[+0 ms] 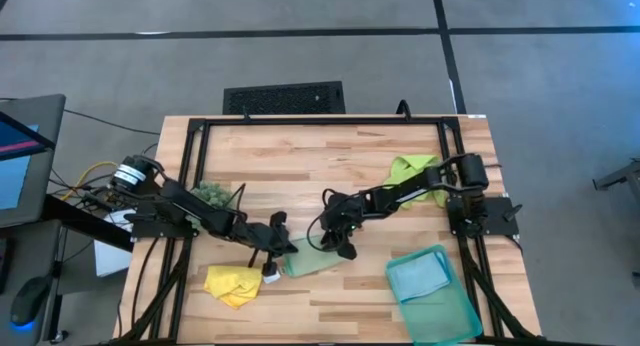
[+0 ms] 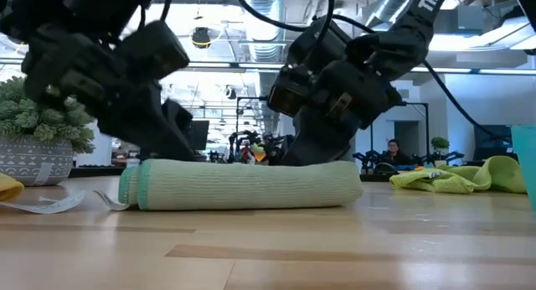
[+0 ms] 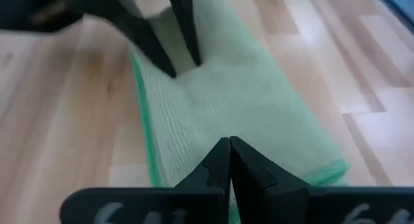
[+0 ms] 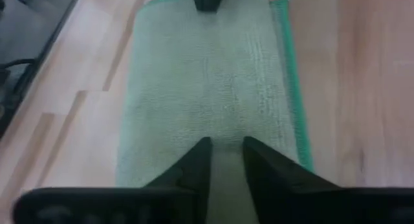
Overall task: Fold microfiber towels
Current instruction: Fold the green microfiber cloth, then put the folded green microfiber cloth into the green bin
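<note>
The pale green towel [image 1: 312, 262] lies folded into a thick flat strip with a brighter green hem, near the front middle of the wooden table [image 1: 330, 156]. The left gripper [image 1: 272, 271] rests on one end, fingers pressed together, holding nothing. The right gripper [image 1: 340, 248] stands over the other end, fingers slightly parted, gripping nothing.

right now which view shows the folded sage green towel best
The low view: the pale sage towel lies side-on as a folded roll with both ends visible. The high view shows it small, partly under the grippers; each wrist view shows only part of its top surface.
</note>
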Robot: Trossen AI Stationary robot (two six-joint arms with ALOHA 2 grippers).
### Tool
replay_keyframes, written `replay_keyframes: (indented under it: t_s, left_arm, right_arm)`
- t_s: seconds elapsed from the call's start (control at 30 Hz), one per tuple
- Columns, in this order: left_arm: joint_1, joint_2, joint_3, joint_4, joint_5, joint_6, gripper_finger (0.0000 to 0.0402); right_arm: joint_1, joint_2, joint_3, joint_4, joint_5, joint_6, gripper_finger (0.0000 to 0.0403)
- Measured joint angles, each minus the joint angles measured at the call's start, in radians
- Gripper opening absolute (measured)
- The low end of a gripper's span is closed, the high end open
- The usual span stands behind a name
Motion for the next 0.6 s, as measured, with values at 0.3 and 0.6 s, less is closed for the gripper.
replay_keyframes:
  t_s: [0.3,0.6]
  left_arm:
    - [-0.02,-0.173,-0.001,-0.293,-0.146,-0.035,0.0]
    - [-0.067,-0.145,-0.002,-0.31,-0.213,-0.114,0.0]
  right_arm:
    - [-0.033,-0.078,0.059,0.005,-0.045,0.003,0.0209]
    - [-0.035,0.04,0.152,0.015,0.001,-0.009,0.0224]
